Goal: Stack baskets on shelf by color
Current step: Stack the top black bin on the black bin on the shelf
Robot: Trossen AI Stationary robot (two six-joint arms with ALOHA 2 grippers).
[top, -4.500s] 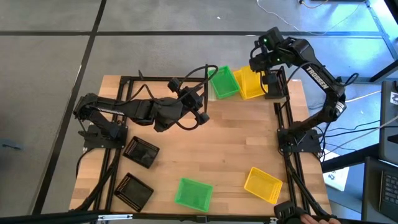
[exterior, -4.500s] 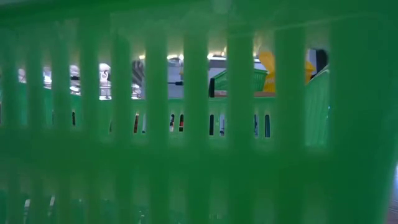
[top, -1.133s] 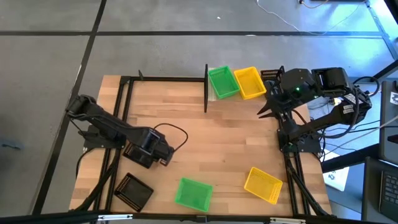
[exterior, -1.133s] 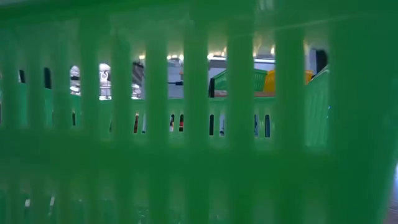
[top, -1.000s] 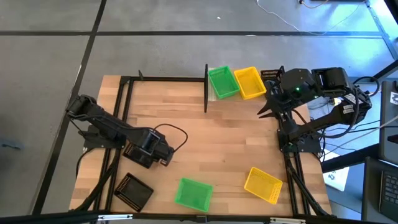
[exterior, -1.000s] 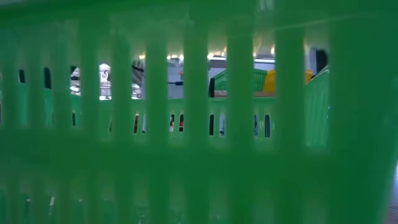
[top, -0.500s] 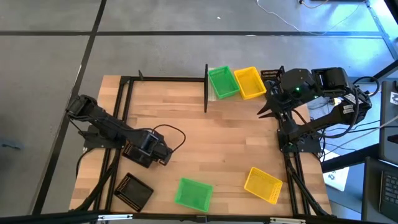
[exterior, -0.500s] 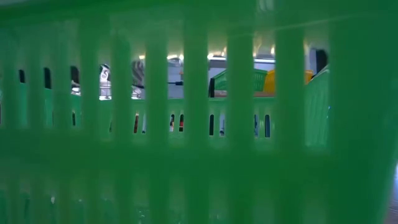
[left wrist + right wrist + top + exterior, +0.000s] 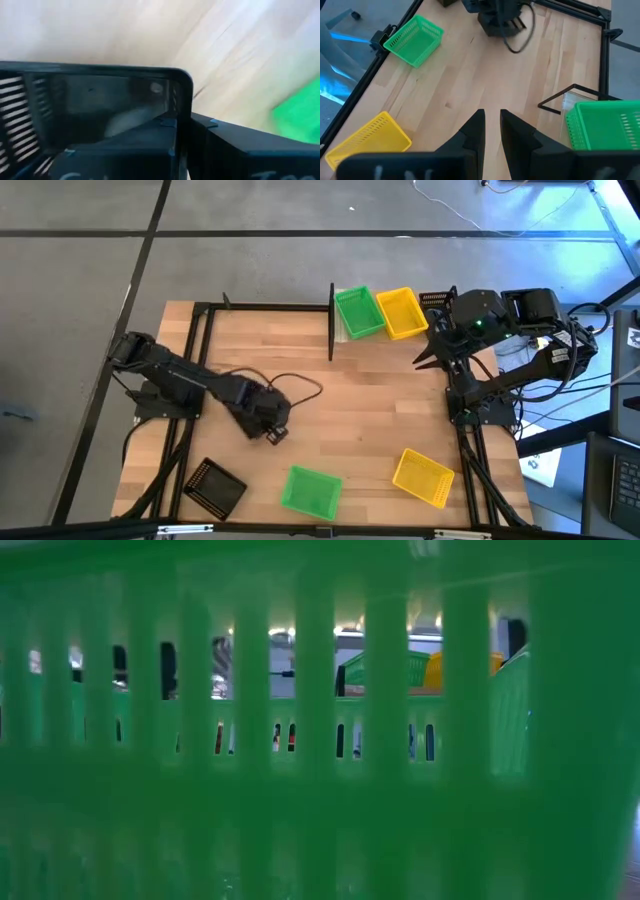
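- Baskets, high view: you have a green basket on the shelf (image 9: 358, 312) and a yellow basket on the shelf (image 9: 402, 312) side by side at the far edge of the counter (image 9: 360, 410), with a dark one, only partly seen, just beside them near the right arm. A loose black basket (image 9: 211, 484), a loose green basket (image 9: 311, 491) and a loose yellow basket (image 9: 424, 476) lie along the near edge. The left claw (image 9: 268, 420) sits left of centre with something dark under it; the right claw (image 9: 430, 350) waits by the shelf (image 9: 342, 330).
- Low view: a green mesh wall (image 9: 300, 820) fills the lens; through its slots you can make out green and yellow baskets far off, among lights and other background things.
- Left wrist view: the left claw is clamped on the rim of a black basket in the grip (image 9: 100, 100), near one corner. Judge it light, thin plastic, stiff enough at the rim but liable to swing from a one-edge hold, and smooth, so it may slip.
- Right wrist view: the right claw (image 9: 491, 125) stands slightly parted, holding nothing, above bare counter.
- Obstructions: the upright black posts of the shelf (image 9: 331, 320) and the waiting right arm flank the drop zone; I judge you should bring the basket in from above.
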